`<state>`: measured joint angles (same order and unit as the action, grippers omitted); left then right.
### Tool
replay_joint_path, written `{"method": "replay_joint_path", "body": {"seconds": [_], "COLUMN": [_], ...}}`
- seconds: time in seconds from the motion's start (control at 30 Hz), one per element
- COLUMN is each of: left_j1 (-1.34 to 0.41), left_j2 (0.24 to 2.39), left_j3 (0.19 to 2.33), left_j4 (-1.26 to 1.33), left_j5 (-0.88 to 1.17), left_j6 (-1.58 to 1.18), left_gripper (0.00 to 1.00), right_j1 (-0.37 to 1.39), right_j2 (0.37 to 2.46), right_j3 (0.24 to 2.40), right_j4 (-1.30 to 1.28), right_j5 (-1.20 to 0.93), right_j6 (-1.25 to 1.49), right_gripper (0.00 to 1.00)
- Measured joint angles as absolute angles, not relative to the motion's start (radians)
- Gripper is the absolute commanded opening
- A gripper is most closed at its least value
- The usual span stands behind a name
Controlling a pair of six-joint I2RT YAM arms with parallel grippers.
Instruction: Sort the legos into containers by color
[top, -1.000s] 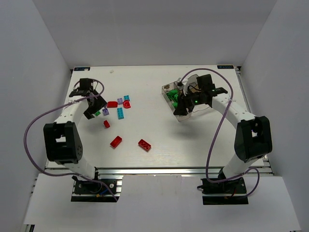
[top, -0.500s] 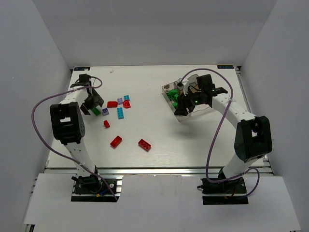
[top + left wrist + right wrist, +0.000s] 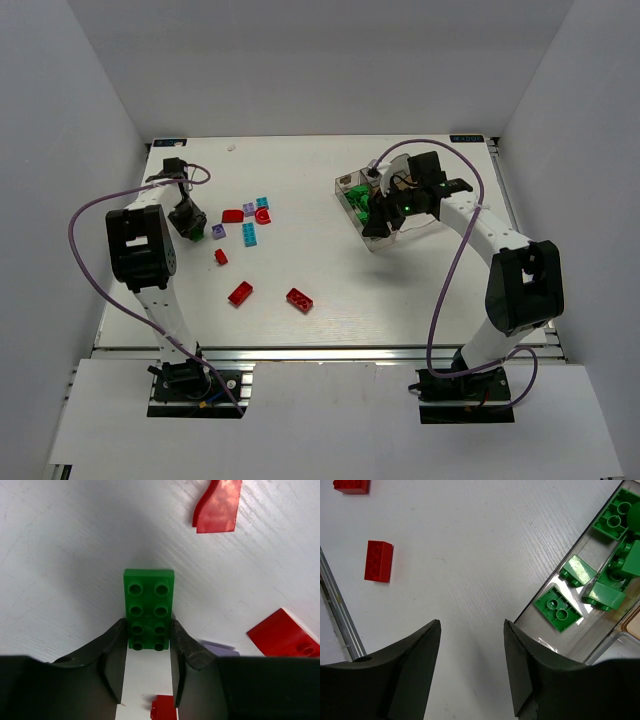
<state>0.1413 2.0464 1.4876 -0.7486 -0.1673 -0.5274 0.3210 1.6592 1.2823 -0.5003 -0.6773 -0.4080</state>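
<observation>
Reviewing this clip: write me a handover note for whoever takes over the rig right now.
Left tool: closed on the near end of a green brick lying flat on the table, not lifted.
Right tool: open, empty, beside the tray.
Done: several green legos sit in the tray's long section.
Left: this green brick, plus red bricks, cyan bricks and purple bricks loose on the table.
</observation>
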Motion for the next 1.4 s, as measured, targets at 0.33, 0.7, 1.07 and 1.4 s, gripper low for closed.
{"method": "replay_joint_path", "body": {"seconds": [0.33,0.7,1.07,1.4], "left_j1": [0.141,0.000,-0.360,-0.504], "left_j2": [1.911,1.576,1.988,2.206], "left_j3": [1.363,1.280,1.563,1.795], "left_j4": [-0.710,-0.274,-0.194,-0.203], "left_j5": [-0.101,0.427,0.562,0.503], "left_j6": [-0.524,-0.661,-0.781,-0.883], "left_gripper": [0.15,0.11,0.12,0.20], "right_j1": [0.315,0.221,0.174,0.174], "right_j2": [1.656,1.613,1.606,1.568], "right_j3": [1.295,1.303,1.292,1.246], "right_j4": [-0.507,-0.385,-0.374,-0.367], "right_j5": [-0.672,-0.527,-0.488,-0.493], "right_j6": [-0.410,-0.160,-0.134,-0.149], "right_gripper": [0.48,0.00,0.01,0.09]}}
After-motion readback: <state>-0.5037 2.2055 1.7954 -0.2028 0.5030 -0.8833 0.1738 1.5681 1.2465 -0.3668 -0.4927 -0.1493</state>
